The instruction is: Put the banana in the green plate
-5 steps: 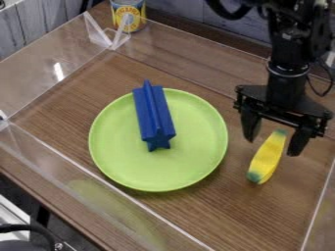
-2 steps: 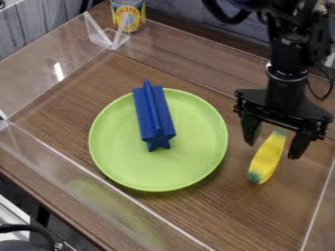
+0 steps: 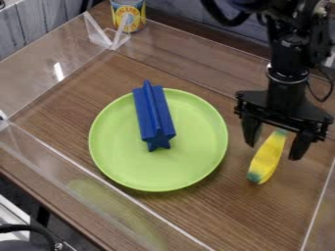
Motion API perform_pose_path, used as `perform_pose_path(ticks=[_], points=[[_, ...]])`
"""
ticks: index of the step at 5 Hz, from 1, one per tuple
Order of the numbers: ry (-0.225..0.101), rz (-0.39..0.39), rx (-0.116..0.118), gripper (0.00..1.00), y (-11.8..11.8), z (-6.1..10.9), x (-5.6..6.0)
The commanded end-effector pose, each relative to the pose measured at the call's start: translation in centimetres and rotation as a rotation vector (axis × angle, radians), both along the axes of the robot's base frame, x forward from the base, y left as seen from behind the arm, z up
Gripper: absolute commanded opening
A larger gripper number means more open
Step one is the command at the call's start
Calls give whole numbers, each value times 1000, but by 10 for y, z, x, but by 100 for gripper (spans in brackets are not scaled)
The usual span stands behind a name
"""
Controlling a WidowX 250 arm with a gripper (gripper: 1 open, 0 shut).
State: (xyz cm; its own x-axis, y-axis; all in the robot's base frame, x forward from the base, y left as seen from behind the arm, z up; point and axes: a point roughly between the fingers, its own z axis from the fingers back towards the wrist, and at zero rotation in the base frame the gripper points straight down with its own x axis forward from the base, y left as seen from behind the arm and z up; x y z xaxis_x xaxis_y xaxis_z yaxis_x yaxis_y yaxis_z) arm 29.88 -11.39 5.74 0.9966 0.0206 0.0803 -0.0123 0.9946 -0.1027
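Note:
The banana [image 3: 265, 160], small and yellow with a dark greenish tip, lies on the wooden table just right of the green plate [image 3: 197, 137]. My gripper [image 3: 277, 139] hangs directly over the banana's upper end. Its black fingers [image 3: 250, 131] stand open, one on each side of the banana, and they do not grip it. A long blue star-section block [image 3: 153, 116] rests on the plate.
Clear plastic walls [image 3: 53, 69] ring the work area on the left, back and front. A yellow-and-blue can [image 3: 127, 15] stands at the back outside the wall. A clear plastic wall also stands some way to the right of the banana.
The gripper has sunk very slightly toward the banana. Nothing else has moved.

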Motion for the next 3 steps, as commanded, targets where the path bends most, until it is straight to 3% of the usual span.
perform_pose_path(ticks=[1, 3], points=[[-29, 3, -16, 100, -1, 8, 2], [-40, 4, -26, 100, 0, 9, 3]])
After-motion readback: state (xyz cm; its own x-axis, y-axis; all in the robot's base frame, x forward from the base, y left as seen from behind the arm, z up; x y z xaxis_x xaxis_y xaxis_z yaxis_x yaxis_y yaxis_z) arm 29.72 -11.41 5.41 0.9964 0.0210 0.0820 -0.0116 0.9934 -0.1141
